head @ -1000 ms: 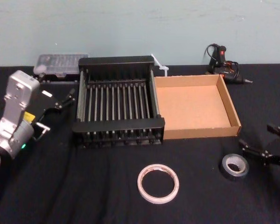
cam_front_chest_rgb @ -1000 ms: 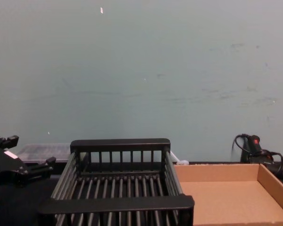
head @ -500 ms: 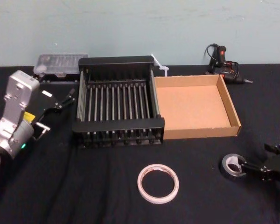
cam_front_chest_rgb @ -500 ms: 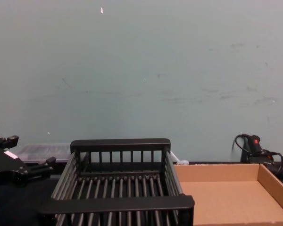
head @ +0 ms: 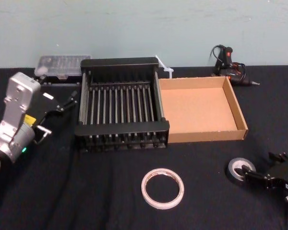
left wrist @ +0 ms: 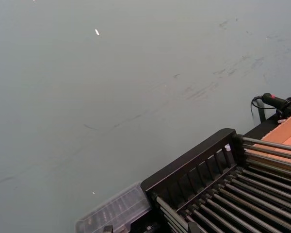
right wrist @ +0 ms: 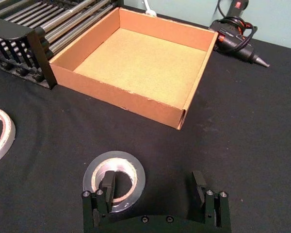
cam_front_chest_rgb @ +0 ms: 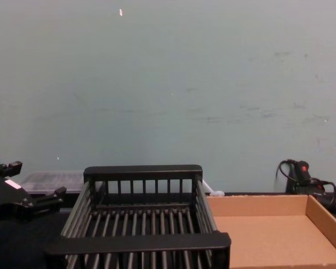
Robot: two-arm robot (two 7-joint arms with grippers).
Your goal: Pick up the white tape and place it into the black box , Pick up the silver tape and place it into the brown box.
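- Reaching our right gripper (right wrist: 154,187) over the small silver roll of tape (right wrist: 114,175) on the black tablecloth (head: 86,191), fingers spread: 1 inside the core, 1 well outside the rim.
- Next, we judge: close on the roll's wall, lift toward the shallow tan cardboard tray (head: 200,110).
- Our left gripper (head: 62,103) idles, spread, beside the black slatted crate (head: 121,103); the white tape ring (head: 162,188) lies untouched.

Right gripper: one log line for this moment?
right gripper open, one finger in silver tape core | left gripper parked beside black box | white tape on table

A pale white ring of tape (head: 162,188) lies flat on the black cloth, before the empty black slatted crate (head: 120,103). The empty tan cardboard tray (head: 200,109) touches the crate's right side. A silver tape roll (head: 240,168) lies flat before the tray.
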